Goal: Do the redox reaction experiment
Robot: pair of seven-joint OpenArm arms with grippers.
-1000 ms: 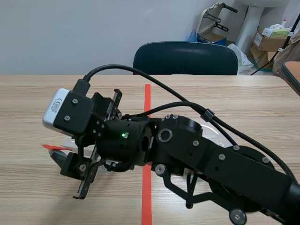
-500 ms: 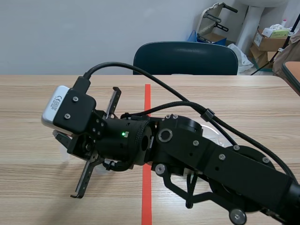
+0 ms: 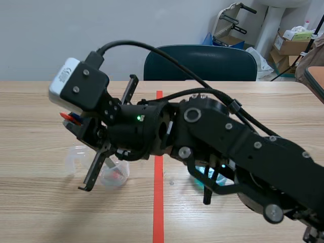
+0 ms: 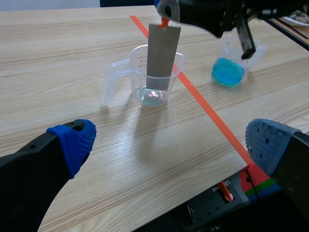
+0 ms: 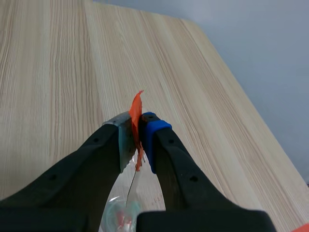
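Left wrist view, left gripper (image 4: 171,141) wide apart, strip (image 4: 163,55) hanging at 12 o'clock over cup (image 4: 124,72), can't tell if it dips in, right gripper (image 5: 136,141) clamped on its orange tag (image 5: 136,107), blue beaker (image 4: 230,73) at 1 o'clock, partly behind arm (image 4: 212,14)

No wording can be read with any certainty: the small printed label (image 3: 64,75) on the wrist camera housing (image 3: 83,91) is too fine to make out, and the faint red graduation marks (image 4: 140,60) on the clear measuring cup (image 4: 129,72) show no legible numbers.
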